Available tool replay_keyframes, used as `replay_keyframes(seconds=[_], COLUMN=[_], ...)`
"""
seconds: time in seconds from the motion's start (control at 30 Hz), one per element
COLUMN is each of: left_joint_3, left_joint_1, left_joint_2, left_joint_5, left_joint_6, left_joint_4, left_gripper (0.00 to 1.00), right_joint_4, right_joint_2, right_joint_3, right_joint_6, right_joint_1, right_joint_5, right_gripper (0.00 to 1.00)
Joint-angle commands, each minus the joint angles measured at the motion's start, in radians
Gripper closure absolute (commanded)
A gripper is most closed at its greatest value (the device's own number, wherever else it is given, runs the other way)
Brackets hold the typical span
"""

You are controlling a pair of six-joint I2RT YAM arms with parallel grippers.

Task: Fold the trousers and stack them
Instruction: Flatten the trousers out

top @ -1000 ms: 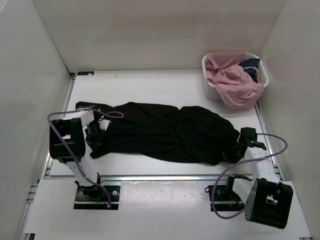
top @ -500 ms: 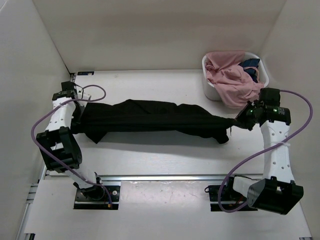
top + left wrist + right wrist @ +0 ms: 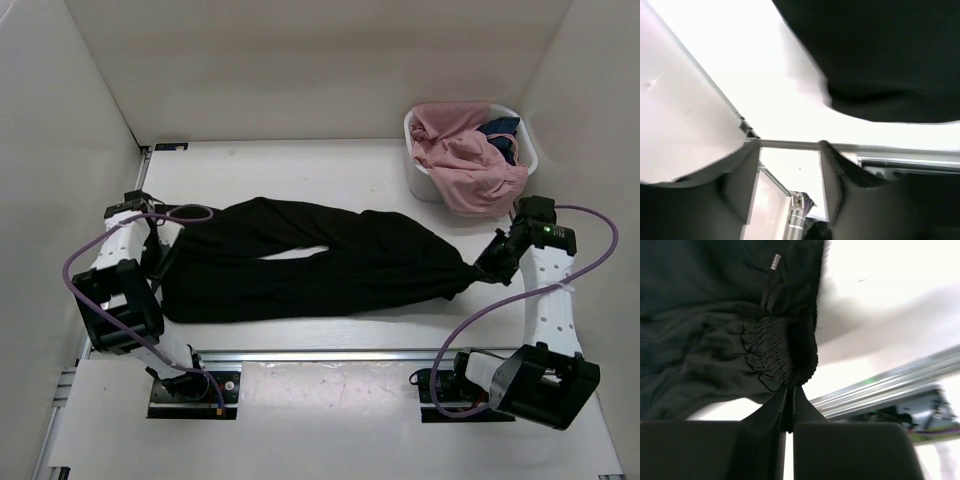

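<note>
Black trousers lie lengthwise across the table, legs toward the left arm, waist toward the right. The right gripper is clamped tight on the gathered elastic waistband. The left gripper stands partly open and holds nothing, with the cloth just beyond its fingers. We judge this the spreading step: to do it well, we would hold the waist firm and lay both legs flat and unwrinkled before any fold.
</note>
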Motion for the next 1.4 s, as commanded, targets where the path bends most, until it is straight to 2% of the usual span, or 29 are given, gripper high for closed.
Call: replay_keyframes(seconds=[0.0,0.07,0.17,0.23,0.27,0.43,0.53,0.63,0.7,0.73,0.77,0.83,0.87,0.93,1.03,1.07,1.13,1.17,1.2,1.3,1.37], left_joint_3=[-0.031,-0.042,-0.042,-0.08,-0.08,0.069,0.116,0.129,0.154,0.167,0.199,0.237,0.285,0.346,0.446,0.446,0.432,0.419,0.381,0.336,0.326], left_joint_1=[0.023,0.072,0.116,0.126,0.126,0.11,0.065,0.018,0.018,0.018,0.018,0.008,-0.003,-0.035,-0.199,-0.318,-0.441,-0.498,-0.603,-0.768,-0.839], left_joint_2=[-0.057,-0.096,-0.117,-0.099,-0.076,0.106,0.224,0.355,0.412,0.427,0.427,0.386,0.33,0.276,0.205,0.194,0.194,0.203,0.229,0.269,0.269], left_joint_5=[0.118,0.118,0.167,0.194,0.194,0.474,0.56,0.548,0.531,0.531,0.546,0.588,0.627,0.642,0.6,0.558,0.525,0.525,0.525,0.507,0.507], left_joint_6=[0.0,0.0,0.029,0.048,0.048,-0.018,-0.059,-0.093,-0.105,-0.13,-0.13,-0.154,-0.154,-0.154,-0.144,-0.144,-0.144,-0.144,-0.144,-0.156,-0.156], left_joint_4=[-0.119,-0.075,-0.037,-0.009,0.003,0.003,0.003,0.012,0.022,0.022,0.022,0.013,0.013,-0.041,-0.119,-0.153,-0.182,-0.197,-0.223,-0.233,-0.233], left_gripper=[0.35,0.24,0.18,0.18,0.18,0.18,0.1,0.1,0.18,0.26,0.53,0.84,0.86,0.86,0.86,0.86,0.86,0.69,0.58,0.41,0.37], right_joint_4=[-0.024,-0.024,-0.024,-0.004,0.009,0.019,0.019,0.019,0.029,0.029,0.029,0.039,0.039,0.06,0.083,0.083,0.095,0.108,0.108,0.117,0.117], right_joint_2=[0.031,0.055,0.066,0.078,0.09,0.114,0.114,0.092,0.057,0.048,0.039,0.011,0.002,-0.026,-0.051,-0.063,-0.063,-0.072,-0.072,-0.072,-0.072], right_joint_3=[0.07,0.081,0.091,0.091,0.091,0.091,0.091,0.072,0.04,0.031,0.022,-0.009,-0.021,-0.047,-0.103,-0.115,-0.15,-0.159,-0.16,-0.184,-0.184], right_joint_6=[-0.094,-0.103,-0.092,-0.078,-0.066,-0.057,-0.048,-0.048,-0.048,-0.048,-0.048,-0.048,-0.048,-0.048,-0.039,-0.039,-0.039,-0.029,-0.029,-0.029,-0.029], right_joint_1=[-0.052,-0.077,-0.077,-0.077,-0.077,-0.086,-0.086,-0.086,-0.086,-0.086,-0.086,-0.086,-0.086,-0.086,-0.086,-0.086,-0.086,-0.086,-0.086,-0.086,-0.086], right_joint_5=[0.143,0.12,0.099,0.07,0.056,0.036,0.036,0.06,0.071,0.071,0.071,0.071,0.071,0.071,0.062,0.062,0.051,0.051,0.051,0.04,0.051], right_gripper=[1.0,1.0,1.0,1.0,1.0,1.0,1.0,1.0,1.0,1.0,1.0,1.0,1.0,1.0,1.0,1.0,1.0,1.0,1.0,1.0,1.0])
